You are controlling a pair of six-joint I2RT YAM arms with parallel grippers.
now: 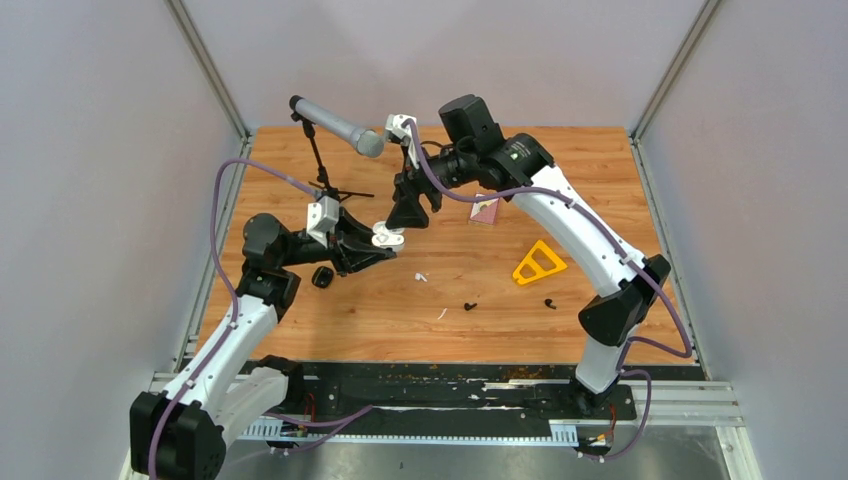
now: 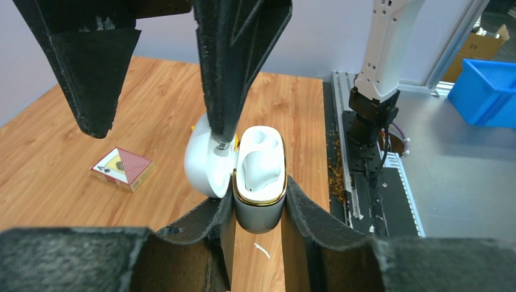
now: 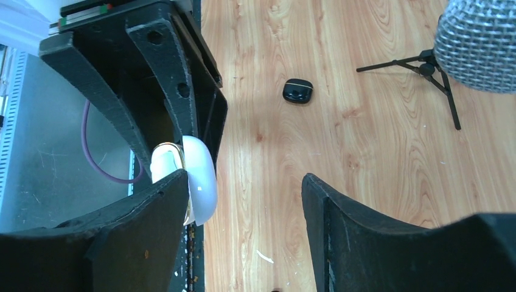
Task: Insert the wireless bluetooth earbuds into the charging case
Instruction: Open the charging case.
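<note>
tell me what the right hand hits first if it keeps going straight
Probably the open lid of the white charging case in the left hand; a right hand finger looks against it.

Seen from above, your wooden table [image 1: 400,330] carries a microphone tripod [image 1: 324,178] at ten o'clock, a black charging case [image 1: 322,277] at eight and a card box [image 1: 485,210] at two. A yellow triangle [image 1: 538,263] lies at four, with one black earbud [image 1: 549,302] just below it and a second black earbud [image 1: 470,305] at five. A white earbud [image 1: 421,277] and a thin white sliver [image 1: 442,314] lie near the centre, toward six.
</note>
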